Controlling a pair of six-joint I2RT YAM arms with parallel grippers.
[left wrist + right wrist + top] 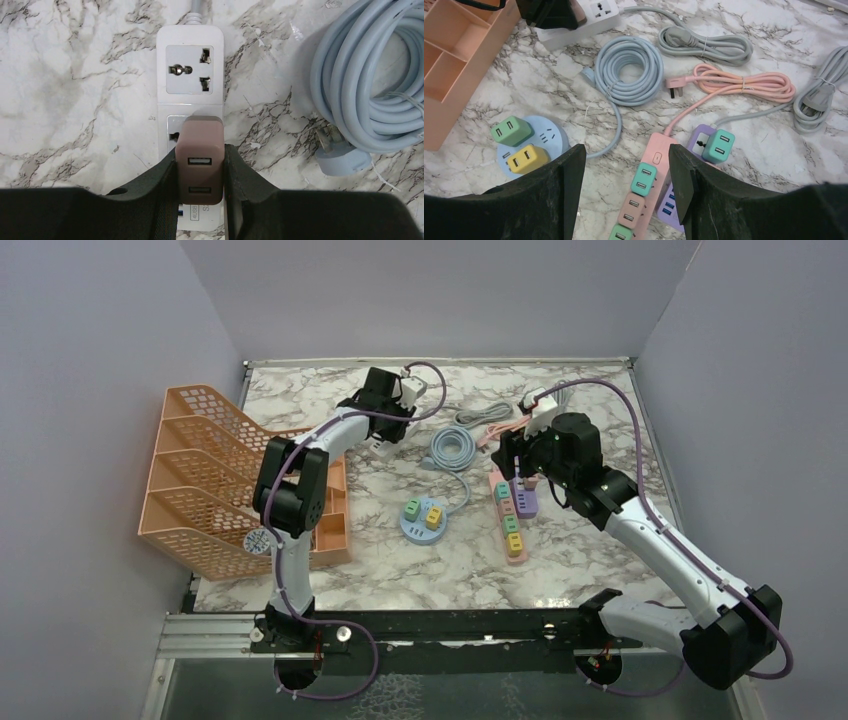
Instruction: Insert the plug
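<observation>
The right gripper (625,156) is held half open and empty above the long pink plastic power strip (655,161). Farther off, the boxy brown USB plug (201,147) is clamped by the left gripper (200,161) over the second socket of the white rectangular power strip (190,42). Seating seems nearly done, and release remains.

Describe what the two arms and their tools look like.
The left arm and right arm share white links and bulky black joint housings, each trailed by a purple cable. The left tool and right tool carry two broad matte-black fingers each.
</observation>
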